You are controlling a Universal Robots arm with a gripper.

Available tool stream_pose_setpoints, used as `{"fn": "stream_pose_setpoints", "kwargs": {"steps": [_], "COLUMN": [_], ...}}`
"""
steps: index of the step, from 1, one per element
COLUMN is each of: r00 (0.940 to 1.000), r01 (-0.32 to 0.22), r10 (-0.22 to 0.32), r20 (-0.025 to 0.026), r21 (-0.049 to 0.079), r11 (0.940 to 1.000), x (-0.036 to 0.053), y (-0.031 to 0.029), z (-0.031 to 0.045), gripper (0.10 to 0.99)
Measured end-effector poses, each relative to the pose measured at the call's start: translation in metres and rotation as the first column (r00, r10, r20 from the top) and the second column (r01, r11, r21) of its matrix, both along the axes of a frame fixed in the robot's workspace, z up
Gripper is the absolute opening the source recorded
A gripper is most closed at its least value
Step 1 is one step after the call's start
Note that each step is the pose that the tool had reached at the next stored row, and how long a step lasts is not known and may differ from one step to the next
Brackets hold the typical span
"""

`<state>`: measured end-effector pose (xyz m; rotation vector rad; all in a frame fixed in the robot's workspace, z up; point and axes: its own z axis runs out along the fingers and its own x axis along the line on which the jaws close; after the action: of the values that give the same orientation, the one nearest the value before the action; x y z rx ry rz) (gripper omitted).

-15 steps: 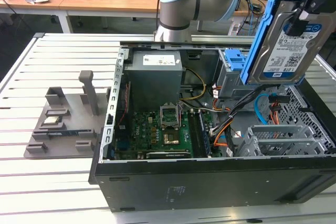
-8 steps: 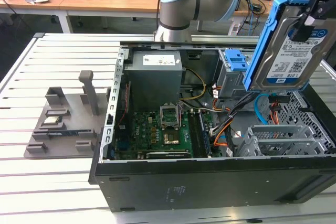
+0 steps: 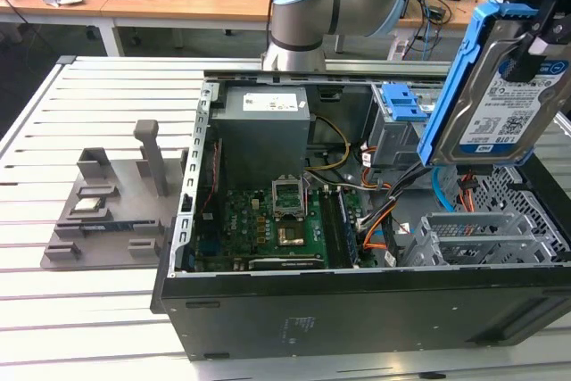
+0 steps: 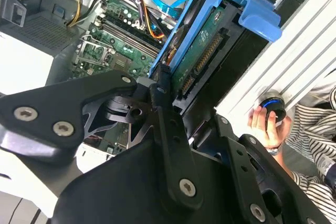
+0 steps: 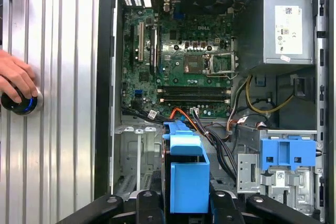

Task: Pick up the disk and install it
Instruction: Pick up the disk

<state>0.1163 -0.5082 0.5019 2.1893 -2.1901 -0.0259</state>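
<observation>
Hanging over the open computer case [image 3: 357,310], your gripper [image 3: 532,42] has its black fingers clamped on the disk [image 3: 500,86]. The disk is clear of the tabletop [image 3: 89,310], held on edge and tilted, above the case's corner at the exterior view's right. Its label side faces the exterior camera, and the blue carrier bracket frames its edges.

In the second wrist view the gripper [image 4: 164,80] pinches the disk [image 4: 202,51] at one end. You can see the green circuit-board face and a connector row on the side turned to that camera. In the first wrist view the disk [image 5: 186,174] appears end-on between the fingers [image 5: 147,205], over the drive-bay end of the case. It is near the blue latch [image 5: 287,153] with its grey cage, but apart from it.

Inside the case, in the exterior view, the motherboard [image 3: 268,220] lies flat on the bottom. The grey power supply [image 3: 265,113] sits against the far wall, and a grey drive cage [image 3: 482,238] stands by the corner the disk hangs over.

On the tabletop beside the case, toward the exterior view's left edge, a grey fixture tray [image 3: 53,252] carries a small square silver chip [image 3: 89,203]. A person's hand [image 5: 16,82] rests on a round black knob [image 5: 22,106] with a blue ring, on the slatted tabletop outside the case wall.
</observation>
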Motion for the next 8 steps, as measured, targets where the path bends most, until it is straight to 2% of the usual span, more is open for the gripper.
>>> {"fn": "stream_pose_setpoints", "kwargs": {"steps": [2, 8], "r00": [1.0000, 1.0000], "r01": [0.000, 0.000], "r10": [0.000, 0.000], "r20": [0.0000, 0.0000], "r21": [0.000, 0.000], "r11": [1.0000, 1.0000], "x": [0.0000, 0.0000], "y": [-0.0055, -0.0144], "z": [0.0000, 0.0000], "gripper": [0.365, 0.365]}}
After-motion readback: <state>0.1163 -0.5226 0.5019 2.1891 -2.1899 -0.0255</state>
